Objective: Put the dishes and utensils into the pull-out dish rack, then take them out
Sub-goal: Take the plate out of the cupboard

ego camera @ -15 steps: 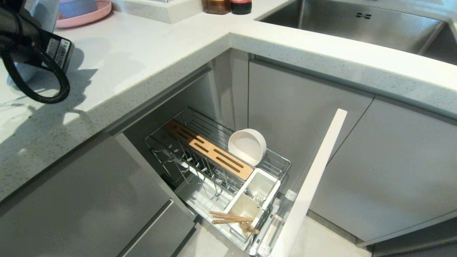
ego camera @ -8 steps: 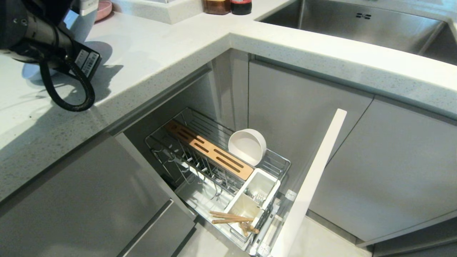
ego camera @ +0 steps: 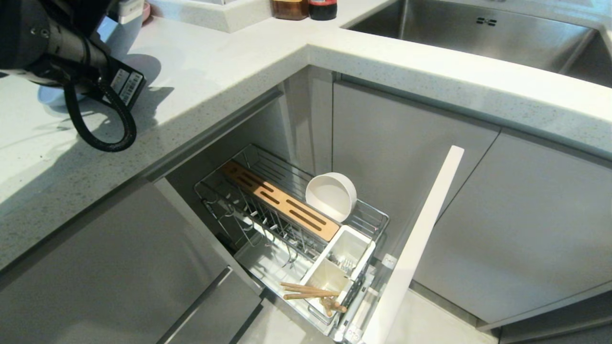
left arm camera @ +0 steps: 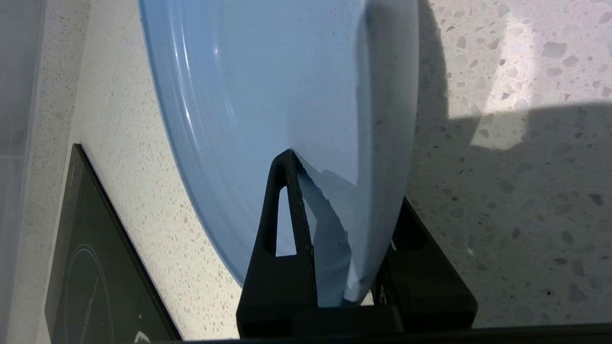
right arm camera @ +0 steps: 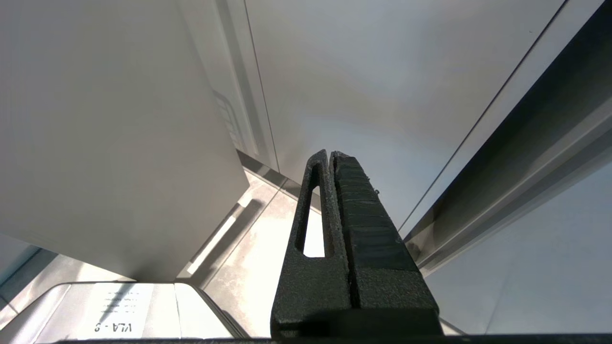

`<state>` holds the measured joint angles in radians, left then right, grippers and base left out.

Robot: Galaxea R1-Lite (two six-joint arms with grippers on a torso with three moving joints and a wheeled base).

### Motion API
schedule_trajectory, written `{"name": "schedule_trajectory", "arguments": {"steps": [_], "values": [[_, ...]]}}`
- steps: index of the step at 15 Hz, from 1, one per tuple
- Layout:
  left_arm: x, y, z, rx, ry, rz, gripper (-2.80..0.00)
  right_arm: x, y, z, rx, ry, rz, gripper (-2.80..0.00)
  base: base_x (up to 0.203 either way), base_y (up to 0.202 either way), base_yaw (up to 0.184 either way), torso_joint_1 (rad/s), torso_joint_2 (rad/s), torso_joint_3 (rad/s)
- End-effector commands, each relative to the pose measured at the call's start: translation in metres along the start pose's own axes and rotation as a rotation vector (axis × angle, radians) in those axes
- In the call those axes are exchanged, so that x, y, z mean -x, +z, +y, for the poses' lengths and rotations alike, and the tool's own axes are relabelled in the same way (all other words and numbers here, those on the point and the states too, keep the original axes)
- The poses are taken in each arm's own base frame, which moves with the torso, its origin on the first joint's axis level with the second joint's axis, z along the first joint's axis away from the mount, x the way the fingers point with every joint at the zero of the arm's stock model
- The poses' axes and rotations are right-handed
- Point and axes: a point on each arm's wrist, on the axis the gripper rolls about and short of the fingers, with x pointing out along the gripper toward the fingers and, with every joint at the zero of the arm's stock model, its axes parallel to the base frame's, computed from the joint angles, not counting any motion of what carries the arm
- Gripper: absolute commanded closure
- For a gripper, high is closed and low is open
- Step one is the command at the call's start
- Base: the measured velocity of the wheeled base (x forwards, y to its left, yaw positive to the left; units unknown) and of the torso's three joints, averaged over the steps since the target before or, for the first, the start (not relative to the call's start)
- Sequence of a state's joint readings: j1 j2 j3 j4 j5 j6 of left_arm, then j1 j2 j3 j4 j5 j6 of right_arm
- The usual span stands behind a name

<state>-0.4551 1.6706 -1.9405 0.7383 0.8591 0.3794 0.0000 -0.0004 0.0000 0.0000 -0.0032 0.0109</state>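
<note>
Wide shallow light-blue round plate (left arm camera: 267,95) is clamped at its rim in the left gripper (left arm camera: 330,210), black fingers (left arm camera: 282,229) on either face, plate held edge-on over the speckled white stone countertop (left arm camera: 502,200); a black flat panel (left arm camera: 95,258) lies on the counter just beside it. In the head view the left gripper itself is hidden behind the black arm body (ego camera: 43,33) and its looped cable (ego camera: 103,119) at the far left over the counter (ego camera: 201,62), only parts of the plate (ego camera: 52,95) showing above and below the arm. Narrow chrome wire pull-out dish rack (ego camera: 287,229) stands pulled out below the counter corner, flat pale-grey front panel (ego camera: 416,248) at its outer end. Small deep off-white round bowl (ego camera: 331,196) sits on edge in the rack's far side, beside the slotted bamboo strip (ego camera: 277,200). Two white plastic square cups (ego camera: 342,260) sit at the front end; slim silver-grey metal cutlery (ego camera: 340,262) pokes up in the farther cup, pair of long thin light-wood chopsticks (ego camera: 308,290) lies across the nearer cup. Steel sink (ego camera: 478,33) at upper right, two dark jars (ego camera: 306,8) at the counter's back. Right gripper (right arm camera: 332,157) is parked low beside grey cabinet fronts (right arm camera: 119,119), jaws pressed together, holding nothing
</note>
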Motion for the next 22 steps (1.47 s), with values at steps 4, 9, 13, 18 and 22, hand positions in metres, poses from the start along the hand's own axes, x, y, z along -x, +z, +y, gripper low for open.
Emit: {"name": "schedule_trajectory", "arguments": {"steps": [4, 9, 13, 18, 22], "values": [[0.000, 0.000, -0.001, -0.004, 0.001, 0.001, 0.00, 0.000, 0.000, 0.000, 0.000, 0.000, 0.002, 0.00, 0.000, 0.000, 0.000, 0.000, 0.00, 0.000], [0.002, 0.000, 0.000, 0.004, -0.002, -0.006, -2.80, 0.000, 0.000, 0.000, 0.000, 0.000, 0.002, 0.00, 0.000, 0.000, 0.000, 0.000, 0.00, 0.000], [0.019, 0.005, 0.010, 0.070, -0.018, -0.089, -2.80, 0.000, 0.000, 0.000, 0.000, 0.000, 0.002, 0.00, 0.000, 0.000, 0.000, 0.000, 0.00, 0.000], [0.061, 0.012, 0.036, 0.251, -0.062, -0.294, -2.80, 0.000, 0.000, 0.000, 0.000, 0.000, 0.002, 0.00, 0.000, 0.000, 0.000, 0.000, 0.00, 0.000], [0.088, 0.010, 0.055, 0.412, -0.100, -0.403, -2.80, 0.000, 0.000, 0.000, 0.000, 0.000, 0.002, 0.00, 0.000, 0.000, 0.000, 0.000, 0.00, 0.000]]}}
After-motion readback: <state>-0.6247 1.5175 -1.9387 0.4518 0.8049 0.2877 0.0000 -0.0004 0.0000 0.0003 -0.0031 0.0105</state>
